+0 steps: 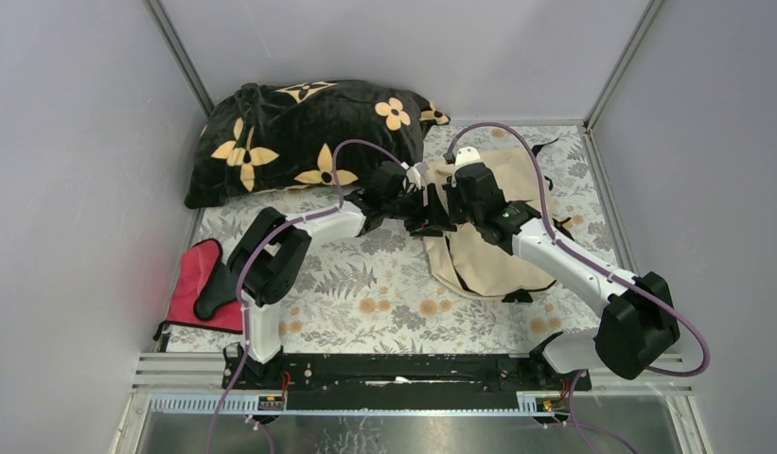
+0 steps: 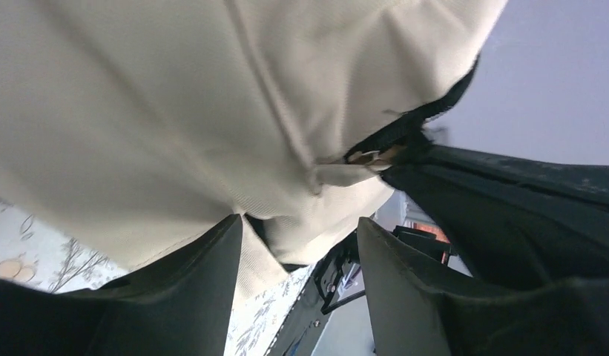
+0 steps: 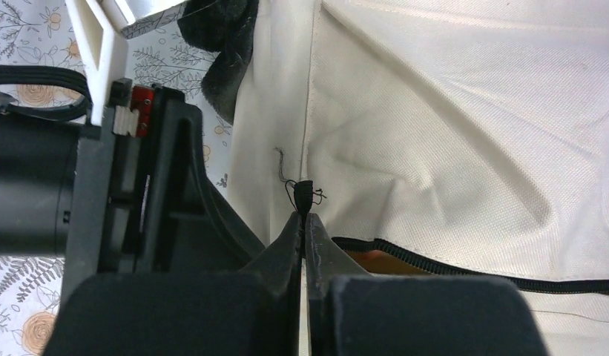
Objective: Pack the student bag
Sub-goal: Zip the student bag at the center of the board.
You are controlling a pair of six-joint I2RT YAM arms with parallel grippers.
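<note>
My right jaws pinch a black zipper tab [image 3: 304, 191] of the beige student bag [image 1: 481, 260]; my left jaws stand wide apart just beside its fabric.

The widest free room is the near middle of the surface [image 1: 365, 284], bare between the two arm bases. A red pouch [image 1: 200, 284] lies at the near left edge, just beside the left arm's elbow. A black flowered pillow [image 1: 299, 137] fills the far left corner, with a bare strip between it and the pouch. The student bag [image 1: 488, 255] covers much of the right half, leaving narrow margins along the right edge. Both forearms cross over the middle and meet at the bag's left side. There the left end effector [image 2: 300, 222] has its fingers apart under hanging bag cloth. The right end effector [image 3: 305, 219] is pinched on a black tab [image 3: 304, 191]. Walls close the left, far and right edges.
</note>
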